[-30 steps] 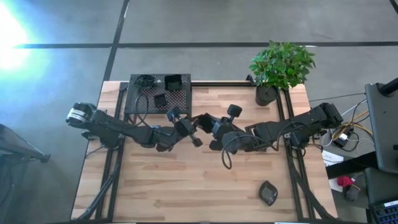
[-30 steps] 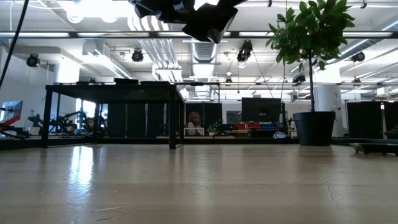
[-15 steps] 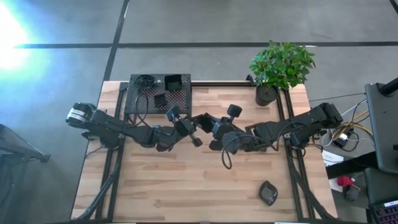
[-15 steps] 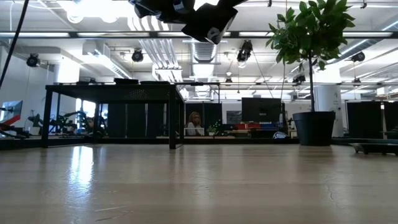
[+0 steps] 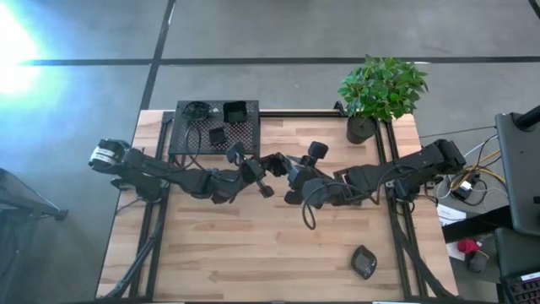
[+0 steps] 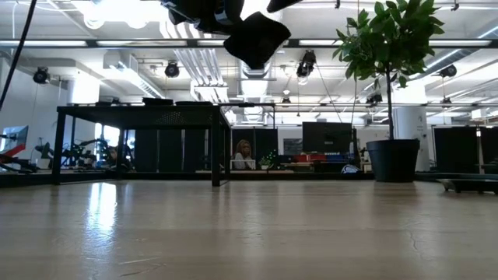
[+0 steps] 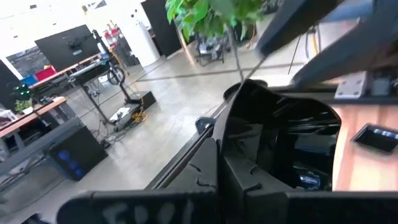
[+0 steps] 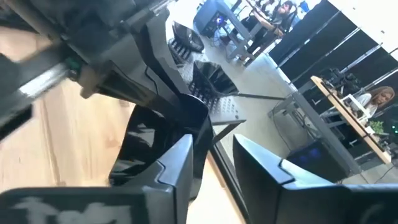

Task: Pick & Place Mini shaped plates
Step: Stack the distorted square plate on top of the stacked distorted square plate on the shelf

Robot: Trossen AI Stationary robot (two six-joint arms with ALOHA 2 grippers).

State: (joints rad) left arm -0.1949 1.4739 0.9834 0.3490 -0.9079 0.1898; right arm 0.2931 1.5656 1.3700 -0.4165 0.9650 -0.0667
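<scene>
Where both arms meet above mid-table, left gripper (image 5: 272, 165) clamped on glossy black mini plate (image 8: 158, 140), right gripper (image 8: 211, 155) fingers parted beside plate rim, further plates (image 5: 217, 135) on perforated stand (image 5: 240, 137), no legible writing.

Both arms raised mid-table, left claw (image 5: 272, 164) clamped shut, right claw (image 5: 283, 165) parted.

I've got a light wood-plank table (image 5: 253, 253) w/ dark rails down both sides. On it, far left corner: black perforated stand (image 5: 215, 127), standing on legs, w/ small black plates on top. Far right corner: black pot (image 5: 361, 128) w/ a leafy green plant. Near right area: one small dark plate (image 5: 364, 263) lying flat on the wood, well apart from the rest.
</scene>
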